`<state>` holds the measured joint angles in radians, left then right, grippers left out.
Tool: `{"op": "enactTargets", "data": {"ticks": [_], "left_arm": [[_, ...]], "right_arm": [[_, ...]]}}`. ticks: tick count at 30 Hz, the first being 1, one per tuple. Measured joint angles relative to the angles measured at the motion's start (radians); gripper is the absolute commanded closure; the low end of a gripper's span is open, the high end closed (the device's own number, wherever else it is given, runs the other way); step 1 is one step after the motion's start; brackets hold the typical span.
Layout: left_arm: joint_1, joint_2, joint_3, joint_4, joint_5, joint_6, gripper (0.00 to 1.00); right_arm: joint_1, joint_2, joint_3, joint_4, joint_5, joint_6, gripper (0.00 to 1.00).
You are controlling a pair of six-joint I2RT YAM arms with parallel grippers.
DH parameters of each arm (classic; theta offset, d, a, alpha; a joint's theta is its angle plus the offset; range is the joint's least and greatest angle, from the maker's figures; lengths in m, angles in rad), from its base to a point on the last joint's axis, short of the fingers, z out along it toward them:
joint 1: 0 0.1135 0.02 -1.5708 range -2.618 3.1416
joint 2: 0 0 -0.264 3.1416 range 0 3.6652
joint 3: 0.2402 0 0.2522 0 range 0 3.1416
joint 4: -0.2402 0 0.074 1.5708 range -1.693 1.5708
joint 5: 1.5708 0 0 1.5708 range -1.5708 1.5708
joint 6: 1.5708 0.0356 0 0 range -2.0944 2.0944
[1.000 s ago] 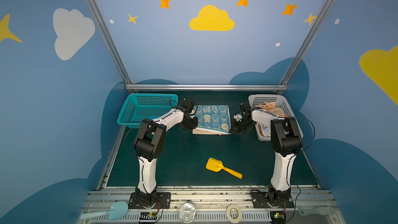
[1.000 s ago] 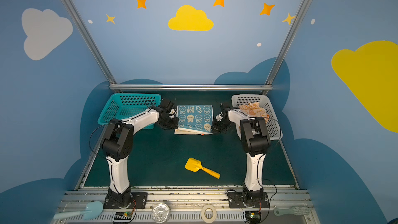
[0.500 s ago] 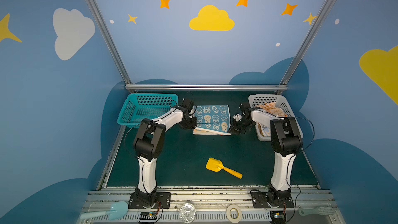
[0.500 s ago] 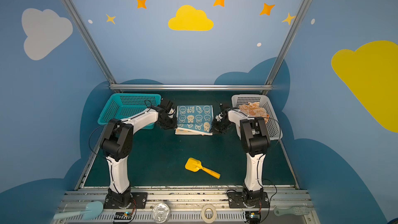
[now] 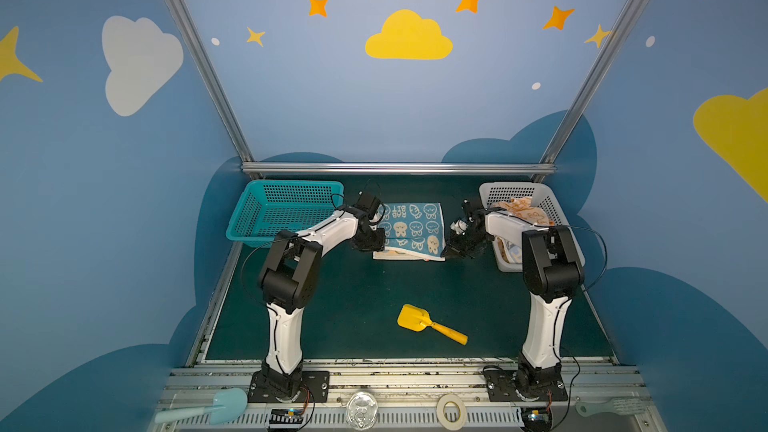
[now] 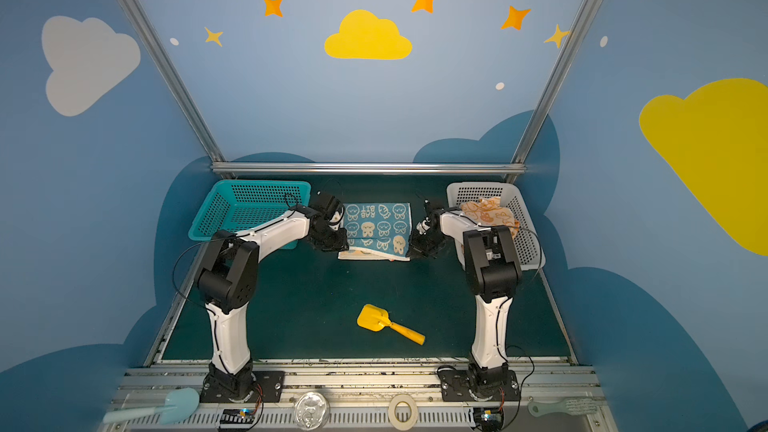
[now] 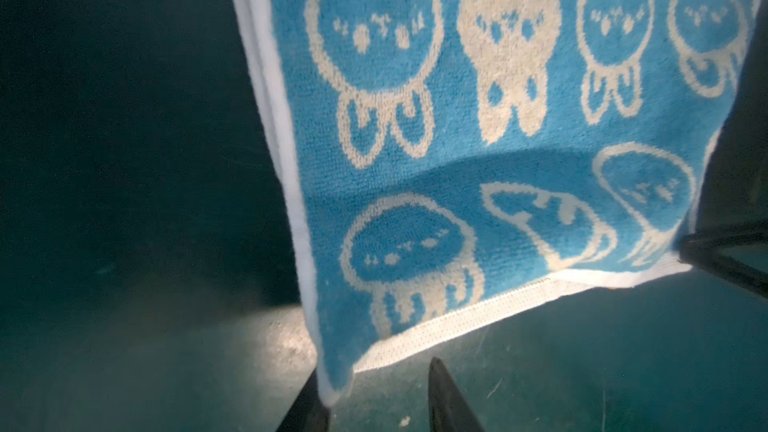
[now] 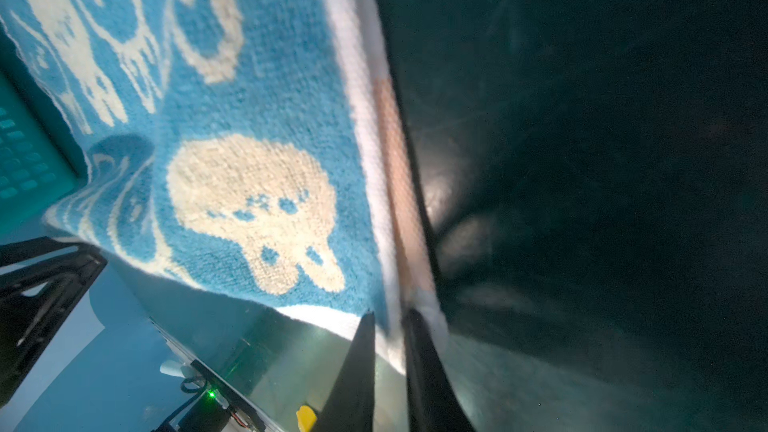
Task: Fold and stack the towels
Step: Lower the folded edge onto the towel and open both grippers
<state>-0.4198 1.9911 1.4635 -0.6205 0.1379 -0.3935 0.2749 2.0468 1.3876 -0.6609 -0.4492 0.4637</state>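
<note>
- In both top views the blue towel (image 5: 411,228) lies folded on the mat between the left gripper (image 5: 375,244) and the right gripper (image 5: 452,248). Each gripper sits at a near corner, probably to square the fold. Orange towels (image 5: 519,211) wait in the white basket (image 5: 486,192).
- Left wrist view: the left gripper (image 7: 374,367) has its jaws apart. The blue towel (image 7: 457,160) spreads ahead of them, its corner against one finger (image 7: 309,401) but unpinched.
- Right wrist view: the right gripper (image 8: 388,317) has its jaws narrow. The blue towel (image 8: 249,168) has its white corner hem nipped between them, likely to steady that side.
</note>
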Motion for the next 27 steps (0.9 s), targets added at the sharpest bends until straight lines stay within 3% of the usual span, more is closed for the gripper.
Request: {"op": "enactTargets", "data": {"ticks": [4, 11, 27], "left_arm": [[0.001, -0.037, -0.014, -0.002, 0.001, 0.000, 0.60], [0.000, -0.044, -0.036, 0.011, 0.012, -0.008, 0.73], [0.000, -0.044, -0.087, 0.037, 0.022, -0.015, 0.63]], "right_arm": [[0.000, -0.005, -0.009, 0.000, 0.005, 0.002, 1.00], [0.000, -0.029, -0.019, -0.005, 0.020, 0.000, 1.00], [-0.006, -0.083, -0.019, -0.032, 0.023, -0.013, 1.00]]}}
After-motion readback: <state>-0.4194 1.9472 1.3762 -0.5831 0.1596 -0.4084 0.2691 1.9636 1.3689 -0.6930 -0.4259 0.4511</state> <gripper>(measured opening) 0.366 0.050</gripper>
